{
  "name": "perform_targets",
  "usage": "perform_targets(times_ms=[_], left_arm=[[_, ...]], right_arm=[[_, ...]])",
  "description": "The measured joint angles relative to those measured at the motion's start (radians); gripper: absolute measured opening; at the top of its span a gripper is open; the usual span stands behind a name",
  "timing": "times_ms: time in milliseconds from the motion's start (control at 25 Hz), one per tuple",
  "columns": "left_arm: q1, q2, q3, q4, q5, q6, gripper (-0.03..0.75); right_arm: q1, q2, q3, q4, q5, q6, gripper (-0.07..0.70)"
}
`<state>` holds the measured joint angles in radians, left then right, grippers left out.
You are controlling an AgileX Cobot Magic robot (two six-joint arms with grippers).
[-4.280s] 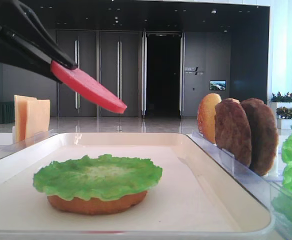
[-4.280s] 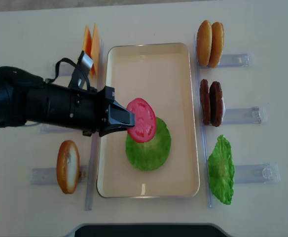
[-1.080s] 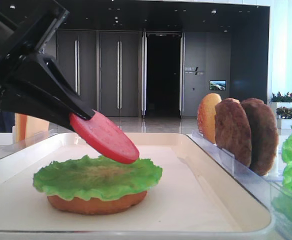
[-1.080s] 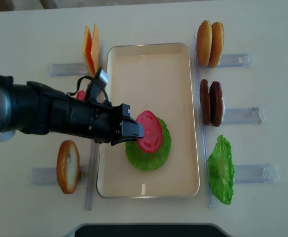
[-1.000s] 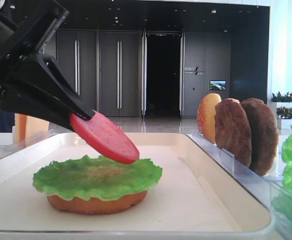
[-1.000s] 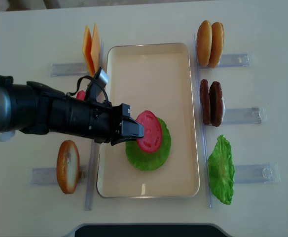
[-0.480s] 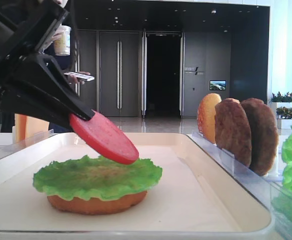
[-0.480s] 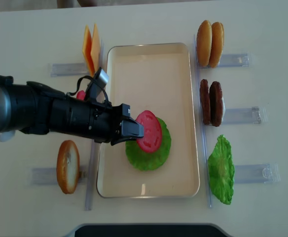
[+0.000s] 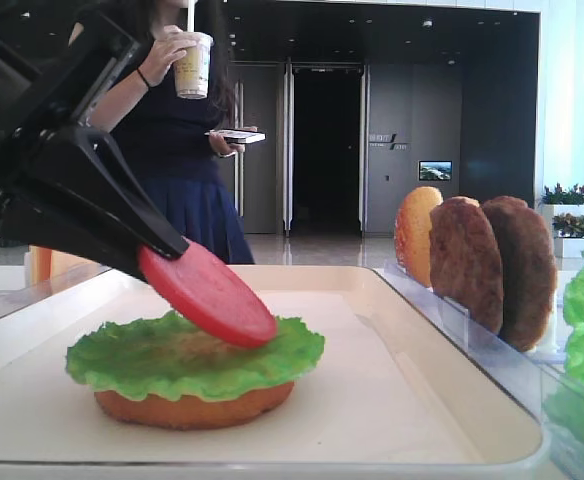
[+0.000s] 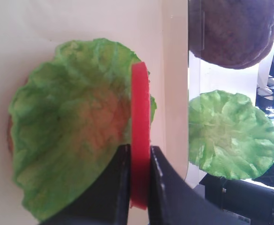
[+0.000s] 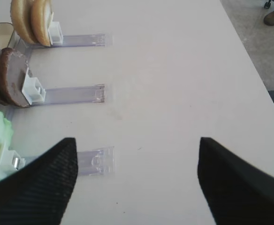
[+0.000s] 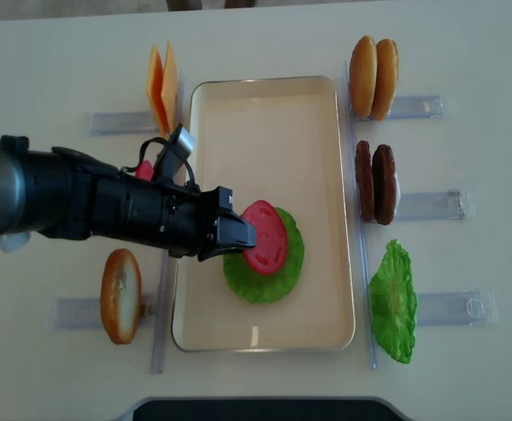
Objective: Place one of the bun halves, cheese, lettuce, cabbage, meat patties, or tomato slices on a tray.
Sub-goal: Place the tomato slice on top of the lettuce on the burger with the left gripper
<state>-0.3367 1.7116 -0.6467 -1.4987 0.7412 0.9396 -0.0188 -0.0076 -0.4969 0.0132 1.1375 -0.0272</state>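
Left gripper (image 12: 237, 233): jaws nearly closed and clamped on the edge of the tomato slice (image 12: 264, 237); reached in from the left of the tray (image 12: 265, 96).
Tomato slice: tilted, lower edge seen on or just above the lettuce (image 12: 284, 267); contact cannot be told for sure.
Key relation: slice projects rightward from the jaws, over the middle of the lettuce on the bun half (image 9: 192, 409).
Look: smooth, thick, red-pink matte disc, narrower than the leaf.
Right gripper (image 11: 137, 180): jaws held wide, nothing between, well apart over the table (image 11: 174, 70).
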Motion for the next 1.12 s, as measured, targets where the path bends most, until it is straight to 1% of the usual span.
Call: perform_targets(times_ms=[520,600,720,880,1120], left_arm=[[0.000,0.007,0.000,-0.001,0.000,0.001,0.057],[0.000,0.007,0.000,-0.001,0.000,0.001,0.067],[0.000,0.007,0.000,-0.001,0.000,-0.003,0.115],[0.000,0.007,0.000,-0.001,0.000,-0.011,0.214],[0.000,0.007,0.000,0.012,0.002,-0.057,0.331]], right_arm=[[0.000,0.000,0.000,0.000,0.000,0.000,0.534],[0.000,0.000,0.000,0.000,0.000,0.000,0.534],[0.000,0.000,0.000,0.000,0.000,0.000,0.534],[0.000,0.000,0.000,0.000,0.000,0.000,0.534],[0.000,0.000,0.000,0.000,0.000,0.000,0.534]])
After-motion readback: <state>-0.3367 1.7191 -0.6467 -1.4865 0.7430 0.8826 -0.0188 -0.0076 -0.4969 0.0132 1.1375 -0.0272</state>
